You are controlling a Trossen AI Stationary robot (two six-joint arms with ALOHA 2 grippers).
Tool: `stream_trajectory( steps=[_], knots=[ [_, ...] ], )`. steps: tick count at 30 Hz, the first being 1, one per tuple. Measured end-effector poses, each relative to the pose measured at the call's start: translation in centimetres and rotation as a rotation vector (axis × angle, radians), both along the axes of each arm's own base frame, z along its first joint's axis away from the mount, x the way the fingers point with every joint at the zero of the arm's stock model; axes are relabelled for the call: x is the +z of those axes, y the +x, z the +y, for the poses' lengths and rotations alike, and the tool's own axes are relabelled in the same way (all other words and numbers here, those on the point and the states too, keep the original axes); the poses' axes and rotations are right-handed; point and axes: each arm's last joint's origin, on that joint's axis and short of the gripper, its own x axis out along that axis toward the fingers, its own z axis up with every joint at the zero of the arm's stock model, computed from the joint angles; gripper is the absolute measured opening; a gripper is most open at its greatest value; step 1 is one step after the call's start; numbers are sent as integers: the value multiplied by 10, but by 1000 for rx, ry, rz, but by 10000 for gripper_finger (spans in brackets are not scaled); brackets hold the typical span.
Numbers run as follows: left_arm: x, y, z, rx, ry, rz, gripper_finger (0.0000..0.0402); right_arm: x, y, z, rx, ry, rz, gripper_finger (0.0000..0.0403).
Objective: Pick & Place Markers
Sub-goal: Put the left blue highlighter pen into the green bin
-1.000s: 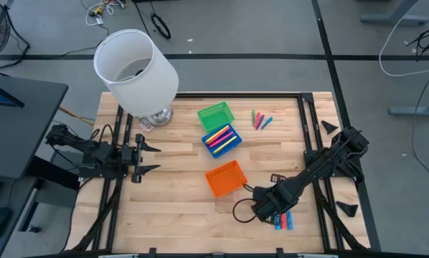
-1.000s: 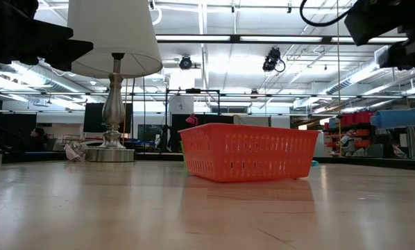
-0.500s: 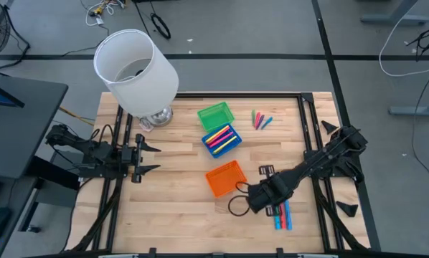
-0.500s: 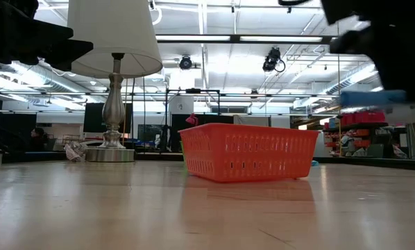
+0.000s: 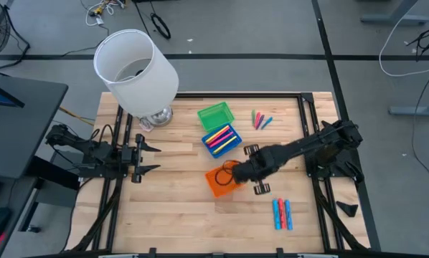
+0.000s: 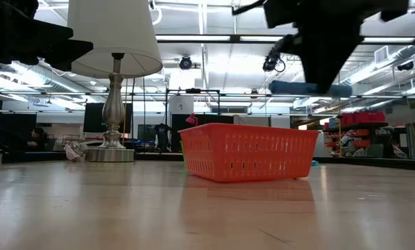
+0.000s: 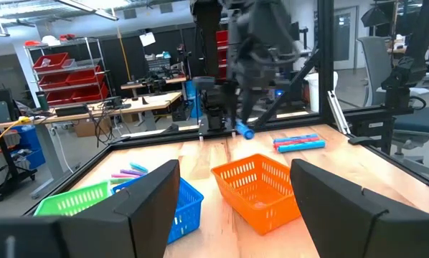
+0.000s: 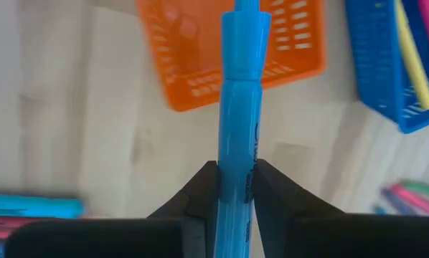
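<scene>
Wooden slats form the tabletop [image 5: 171, 208], with a lamp [image 5: 135, 68] at upper left. Near frame centre, a blue marker [image 8: 237, 107] is pinched by the right gripper [image 8: 232, 190] above the orange tray [image 5: 219, 179]. Several markers are already held in the blue tray [image 5: 222, 139]; loose ones remain at upper right [image 5: 260, 119] and lower right [image 5: 283, 213]. At left, the left gripper [image 5: 144, 157] is parked, fingers spread. Roughly half appears done.

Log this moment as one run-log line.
right gripper: shut on blue marker, above orange tray | left gripper: open, idle at table's left | three markers remaining at lower right
</scene>
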Motion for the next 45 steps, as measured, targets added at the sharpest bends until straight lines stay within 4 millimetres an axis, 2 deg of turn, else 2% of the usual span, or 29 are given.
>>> stream_trajectory(
  steps=[8,16,27,37,45],
  knots=[
    [0,0,0,0,0,0,273,1,11,-49,75,-93,5,71],
    [0,0,0,0,0,0,273,-5,32,-92,205,-202,-69,71],
    [0,0,0,0,0,0,273,-16,66,-149,340,-530,-137,71],
    [0,0,0,0,0,0,273,-23,101,-203,272,-564,-140,71],
    [0,0,0,0,0,0,273,-42,115,-231,266,-521,-103,71]
  ],
)
